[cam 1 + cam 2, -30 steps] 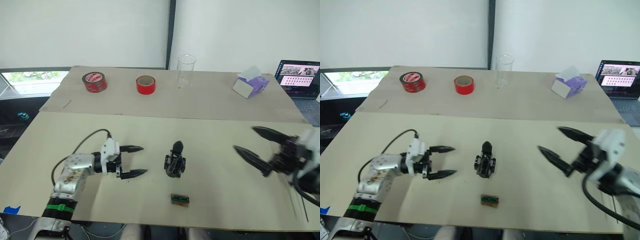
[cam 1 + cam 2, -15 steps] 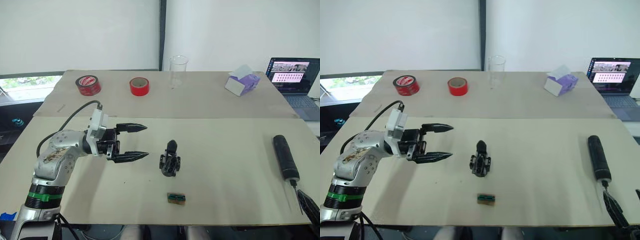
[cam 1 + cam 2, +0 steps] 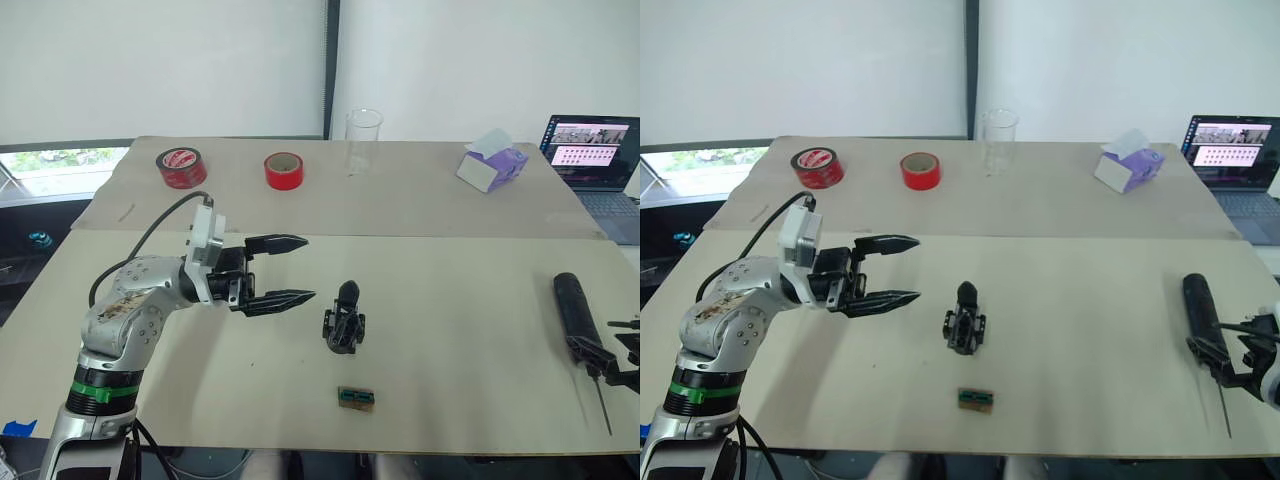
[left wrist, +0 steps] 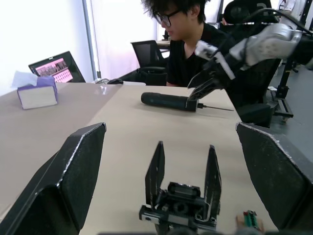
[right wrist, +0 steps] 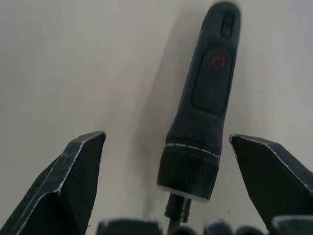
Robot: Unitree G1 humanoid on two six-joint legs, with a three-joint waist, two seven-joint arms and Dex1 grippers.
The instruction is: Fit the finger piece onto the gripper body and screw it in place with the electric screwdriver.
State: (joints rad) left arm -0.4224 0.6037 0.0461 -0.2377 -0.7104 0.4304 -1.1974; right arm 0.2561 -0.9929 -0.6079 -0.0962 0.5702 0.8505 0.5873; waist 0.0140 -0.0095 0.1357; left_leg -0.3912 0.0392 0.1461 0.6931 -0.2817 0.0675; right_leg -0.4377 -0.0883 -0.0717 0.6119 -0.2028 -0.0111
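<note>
At table's far edge one clear cup (image 3: pixel 364 141), contents can't tell; two red tape rolls (image 3: pixel 181 165), one tissue box (image 3: pixel 491 167). Mid-table: one gripper body (image 3: pixel 344 322), finger piece not separately distinguishable. One small green block (image 3: pixel 357 398) near front edge. Left gripper (image 3: pixel 282 270) spread wide, just beside the body. Right gripper (image 5: pixel 166 196) wide, straddling the one electric screwdriver (image 3: pixel 579 317), bit end cut off.
</note>
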